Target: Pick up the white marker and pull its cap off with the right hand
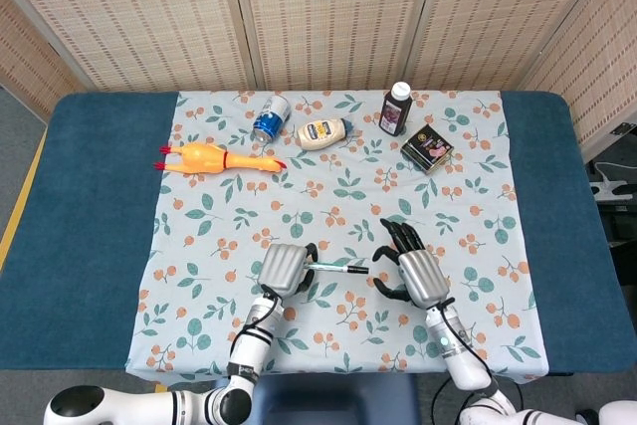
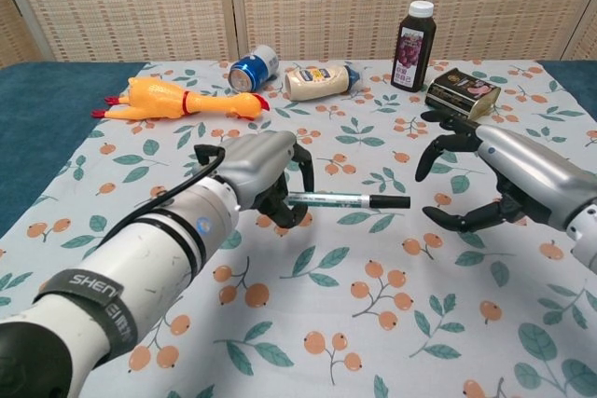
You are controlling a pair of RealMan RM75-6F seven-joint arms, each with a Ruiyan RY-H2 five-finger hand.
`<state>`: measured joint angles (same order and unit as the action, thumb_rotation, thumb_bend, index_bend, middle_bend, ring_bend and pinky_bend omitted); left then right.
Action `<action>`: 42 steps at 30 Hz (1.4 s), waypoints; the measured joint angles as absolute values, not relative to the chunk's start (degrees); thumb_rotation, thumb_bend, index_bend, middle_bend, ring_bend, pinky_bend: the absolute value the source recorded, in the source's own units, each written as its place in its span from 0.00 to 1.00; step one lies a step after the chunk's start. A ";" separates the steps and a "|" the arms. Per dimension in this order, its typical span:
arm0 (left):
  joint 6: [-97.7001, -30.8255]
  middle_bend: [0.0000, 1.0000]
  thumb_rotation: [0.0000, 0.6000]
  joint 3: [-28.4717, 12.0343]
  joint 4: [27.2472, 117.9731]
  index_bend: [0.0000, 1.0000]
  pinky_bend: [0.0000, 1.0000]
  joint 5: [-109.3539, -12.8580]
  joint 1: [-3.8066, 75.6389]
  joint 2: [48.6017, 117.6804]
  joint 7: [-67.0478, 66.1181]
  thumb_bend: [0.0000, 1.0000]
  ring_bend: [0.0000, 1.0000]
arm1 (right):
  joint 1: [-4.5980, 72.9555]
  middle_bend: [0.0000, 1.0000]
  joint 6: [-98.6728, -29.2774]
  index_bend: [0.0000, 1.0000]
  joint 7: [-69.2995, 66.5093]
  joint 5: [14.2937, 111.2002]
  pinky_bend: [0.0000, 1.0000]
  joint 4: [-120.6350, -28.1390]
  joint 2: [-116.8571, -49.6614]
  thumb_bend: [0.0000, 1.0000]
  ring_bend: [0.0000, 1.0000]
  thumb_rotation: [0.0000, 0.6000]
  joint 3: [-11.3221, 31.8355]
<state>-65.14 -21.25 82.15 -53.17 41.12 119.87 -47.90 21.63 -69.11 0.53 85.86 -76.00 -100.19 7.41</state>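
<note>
My left hand grips the white marker by its barrel and holds it level above the cloth. The marker's black cap points to the right, toward my right hand. That hand hovers just right of the cap tip with fingers spread and curved around empty space. A small gap separates its fingers from the cap in the chest view.
A rubber chicken, a blue can, a mayonnaise bottle, a dark juice bottle and a dark box lie along the far side of the floral cloth.
</note>
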 measured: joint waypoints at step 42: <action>-67.41 1.00 1.00 -19.34 82.91 0.64 1.00 -48.71 45.31 116.47 -45.25 0.42 1.00 | 24.90 0.02 -70.96 0.64 -4.10 85.17 0.00 -69.96 -105.89 0.32 0.00 1.00 6.74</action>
